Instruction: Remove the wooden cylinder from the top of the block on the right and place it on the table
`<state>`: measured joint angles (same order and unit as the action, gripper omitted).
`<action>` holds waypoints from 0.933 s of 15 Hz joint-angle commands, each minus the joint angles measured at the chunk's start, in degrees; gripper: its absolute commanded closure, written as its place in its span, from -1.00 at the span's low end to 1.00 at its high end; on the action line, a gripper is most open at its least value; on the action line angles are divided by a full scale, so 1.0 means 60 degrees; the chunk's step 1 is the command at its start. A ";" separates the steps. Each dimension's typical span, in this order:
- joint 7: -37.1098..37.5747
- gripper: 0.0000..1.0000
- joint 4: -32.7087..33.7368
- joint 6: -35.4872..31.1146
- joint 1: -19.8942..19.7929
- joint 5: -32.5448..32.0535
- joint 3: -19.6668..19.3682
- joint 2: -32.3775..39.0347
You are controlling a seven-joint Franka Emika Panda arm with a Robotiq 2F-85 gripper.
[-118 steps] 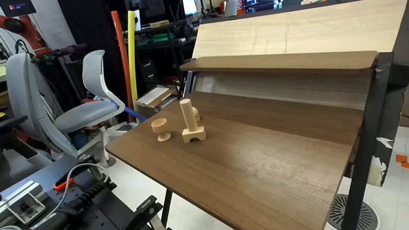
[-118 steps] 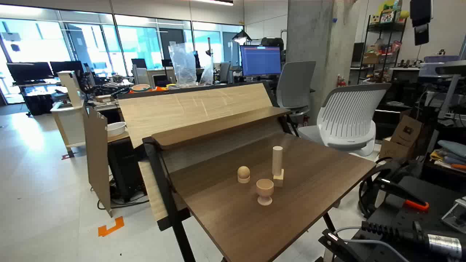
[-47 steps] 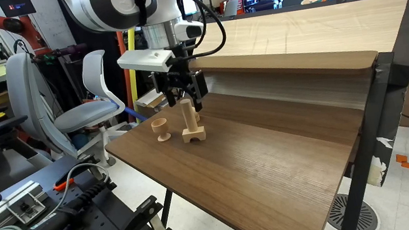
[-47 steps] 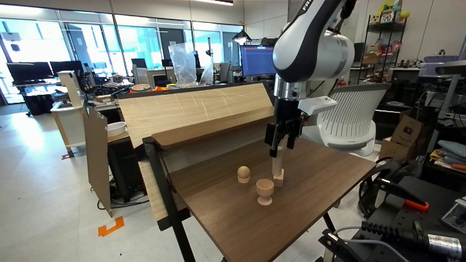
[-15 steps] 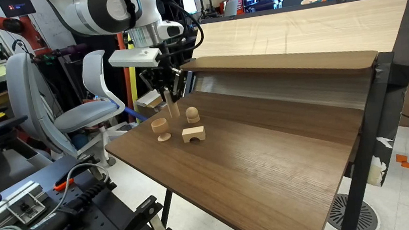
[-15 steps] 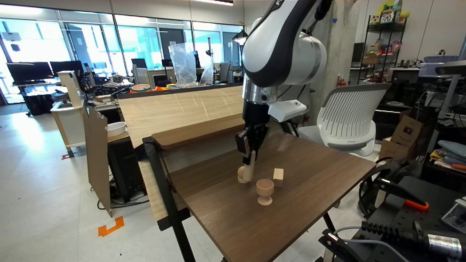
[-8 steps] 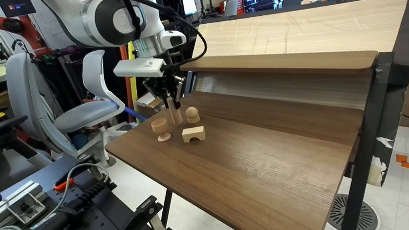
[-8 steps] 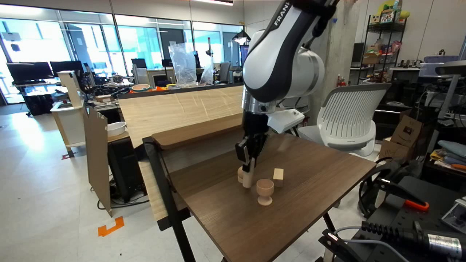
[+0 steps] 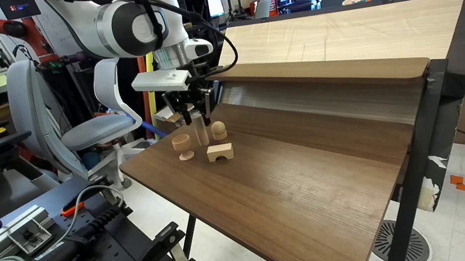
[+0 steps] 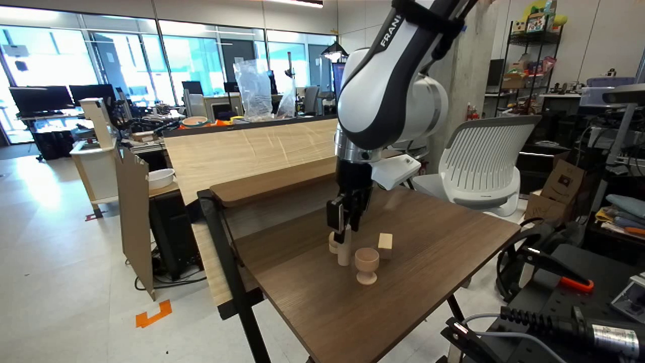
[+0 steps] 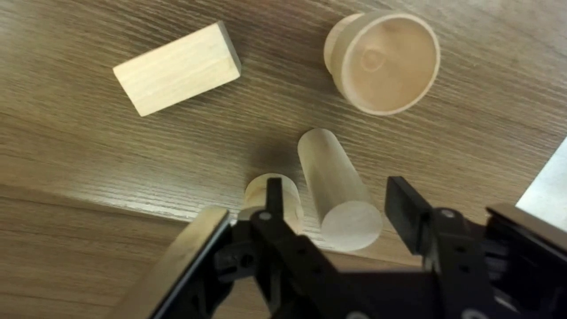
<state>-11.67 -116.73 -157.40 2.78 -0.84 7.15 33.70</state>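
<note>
The wooden cylinder (image 11: 332,177) stands upright on the dark table (image 9: 297,194), apart from the block, in all the views. My gripper (image 11: 335,188) is around its top end, open, with a gap showing between the cylinder and each of the fingers (image 11: 403,212). In an exterior view the gripper (image 10: 347,233) hides part of the cylinder's upper end (image 10: 344,255). The low block (image 9: 220,152) with an arched notch sits a short way off, and its top face (image 11: 179,68) is bare in the wrist view.
Close beside the cylinder is a squat round-topped wooden piece (image 9: 218,130), partly behind a finger in the wrist view. A wooden goblet (image 11: 390,62) stands on the cylinder's other side. A raised shelf (image 9: 320,69) runs along the back of the table.
The cylinder was lifted off the block, carried beside the round-topped piece and lowered to the table. Within the last half second the fingers have spread away from it.
</note>
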 commanded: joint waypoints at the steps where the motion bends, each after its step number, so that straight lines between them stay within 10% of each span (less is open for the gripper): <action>1: 0.0229 -0.87 0.0094 -0.0185 0.0189 -0.0333 -0.0232 0.0055; 14: -0.1011 -1.00 -0.1634 0.2502 -0.0610 -0.0324 -0.0182 -0.3377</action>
<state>-15.21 -121.68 -150.53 0.62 -2.28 6.01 23.29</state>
